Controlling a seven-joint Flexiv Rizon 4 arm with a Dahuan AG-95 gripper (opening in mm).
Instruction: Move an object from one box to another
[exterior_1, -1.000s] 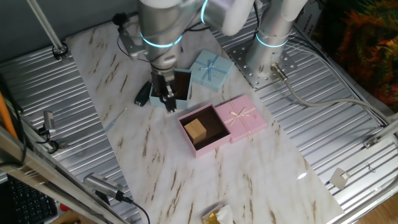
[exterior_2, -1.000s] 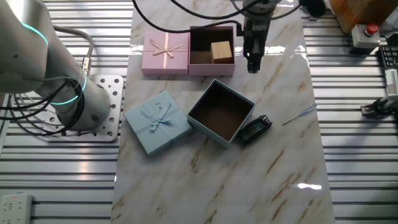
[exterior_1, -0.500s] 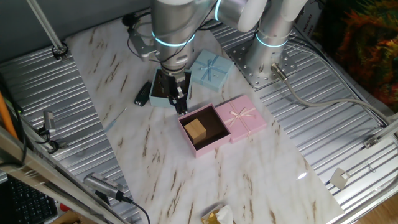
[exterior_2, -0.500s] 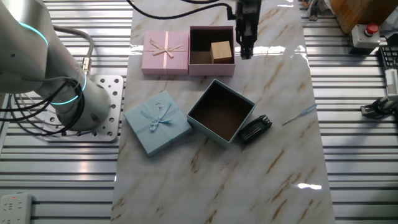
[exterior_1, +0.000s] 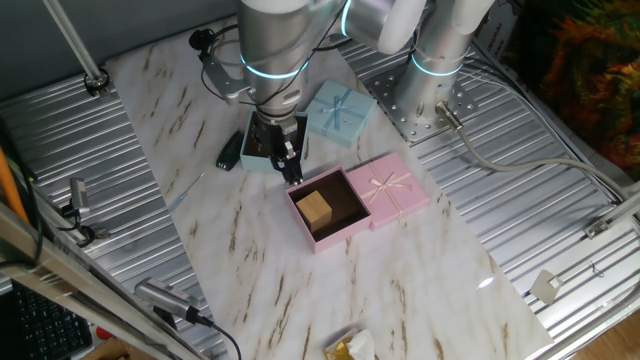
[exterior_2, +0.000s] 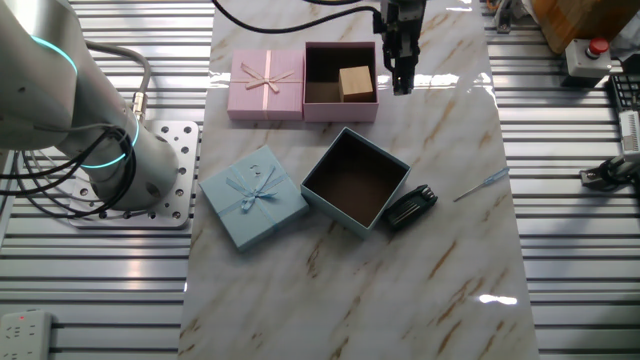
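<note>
Cube (exterior_1: 314, 208) sits ungrasped in pink box (exterior_1: 345, 228) — gripper (exterior_1: 291, 172) beside rim, spread indiscernible; approach step — next: centre over cube, descend, then blue box (exterior_2: 356, 180).

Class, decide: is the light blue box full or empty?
Empty. The light blue box shows only bare dark interior; the wooden cube sits in the pink box.

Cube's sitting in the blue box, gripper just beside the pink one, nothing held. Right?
Not quite. The wooden cube sits in the pink box, not the blue box, which is empty, as the other fixed view shows. The gripper is beside the pink box, holding nothing.
</note>
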